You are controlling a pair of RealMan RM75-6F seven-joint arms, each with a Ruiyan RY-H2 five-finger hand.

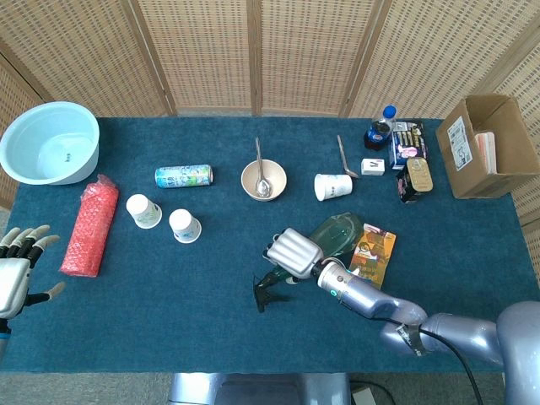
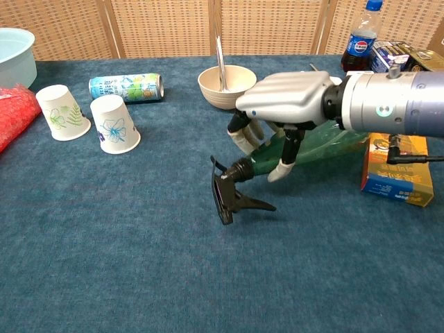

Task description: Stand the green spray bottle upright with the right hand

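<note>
The green spray bottle (image 1: 339, 229) (image 2: 325, 143) lies tilted, its black trigger head (image 2: 229, 193) pointing left and low over the blue cloth. My right hand (image 1: 294, 251) (image 2: 286, 101) covers the bottle's neck from above, and its fingers (image 2: 281, 168) curl down around both sides of the neck and grip it. The bottle's base end leans toward the orange box (image 1: 372, 250). My left hand (image 1: 18, 272) hovers at the table's near-left edge, fingers apart, holding nothing.
The orange box (image 2: 393, 166) is right beside the bottle's base. Behind are a bowl with a spoon (image 1: 263, 180), a tipped paper cup (image 1: 332, 186) and a cola bottle (image 1: 380, 128). Two cups (image 2: 114, 123), a can (image 2: 125, 87) and a red roll (image 1: 88, 224) lie to the left.
</note>
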